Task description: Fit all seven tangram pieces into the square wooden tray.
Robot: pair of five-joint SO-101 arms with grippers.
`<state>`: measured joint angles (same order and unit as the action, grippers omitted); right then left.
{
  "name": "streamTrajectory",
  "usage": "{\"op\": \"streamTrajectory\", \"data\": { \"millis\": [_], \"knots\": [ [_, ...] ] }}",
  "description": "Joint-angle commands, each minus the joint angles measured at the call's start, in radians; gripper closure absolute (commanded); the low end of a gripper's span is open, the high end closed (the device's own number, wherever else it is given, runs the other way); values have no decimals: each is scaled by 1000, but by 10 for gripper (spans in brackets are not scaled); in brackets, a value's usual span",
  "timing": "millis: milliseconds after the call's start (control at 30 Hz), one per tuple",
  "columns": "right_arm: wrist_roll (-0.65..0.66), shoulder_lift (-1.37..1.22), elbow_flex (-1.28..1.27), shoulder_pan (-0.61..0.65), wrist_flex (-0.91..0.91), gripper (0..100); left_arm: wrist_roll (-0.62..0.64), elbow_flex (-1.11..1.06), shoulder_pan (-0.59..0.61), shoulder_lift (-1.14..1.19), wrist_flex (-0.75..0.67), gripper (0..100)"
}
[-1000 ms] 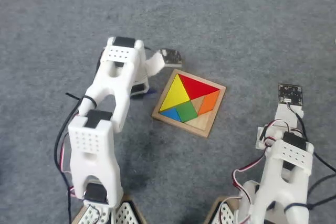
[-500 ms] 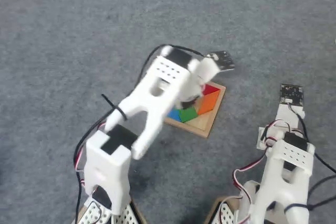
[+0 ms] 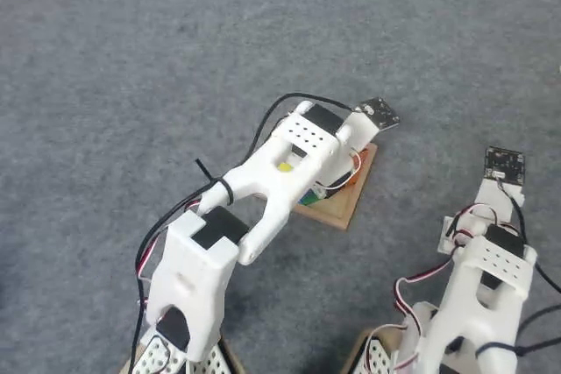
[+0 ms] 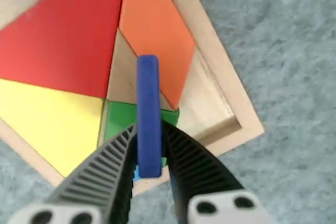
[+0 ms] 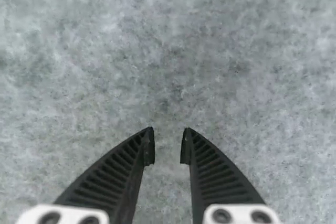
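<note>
The square wooden tray lies under my left gripper, which is shut on a blue piece held on edge. Below it the tray holds a red triangle, an orange piece, a yellow triangle and a green piece. A plain wood-coloured triangle lies beside the blue piece, and bare wood shows in a gap at the tray's corner. From above, the left arm covers most of the tray. My right gripper hangs open a little over bare carpet, far from the tray.
Grey carpet covers the whole table. The right arm stands folded back at the right, clear of the tray. Black cables loop along the left arm.
The left arm has swung from left of the tray to over it, carrying the blue piece. The right arm has shifted slightly to the right.
</note>
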<state>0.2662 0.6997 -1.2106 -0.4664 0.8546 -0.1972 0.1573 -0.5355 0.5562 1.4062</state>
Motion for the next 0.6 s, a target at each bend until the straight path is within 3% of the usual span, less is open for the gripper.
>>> {"op": "streamTrajectory", "data": {
  "millis": [0, 267, 567],
  "knots": [
    [9, 22, 66, -13, 1, 908, -35, 7, -12, -11, 0, 890],
    [9, 22, 64, -8, -1, 908, -60, 8, -129, -11, 81, 852],
    [9, 22, 63, -5, -1, 908, -71, 12, -112, -11, 84, 852]
  ]
}}
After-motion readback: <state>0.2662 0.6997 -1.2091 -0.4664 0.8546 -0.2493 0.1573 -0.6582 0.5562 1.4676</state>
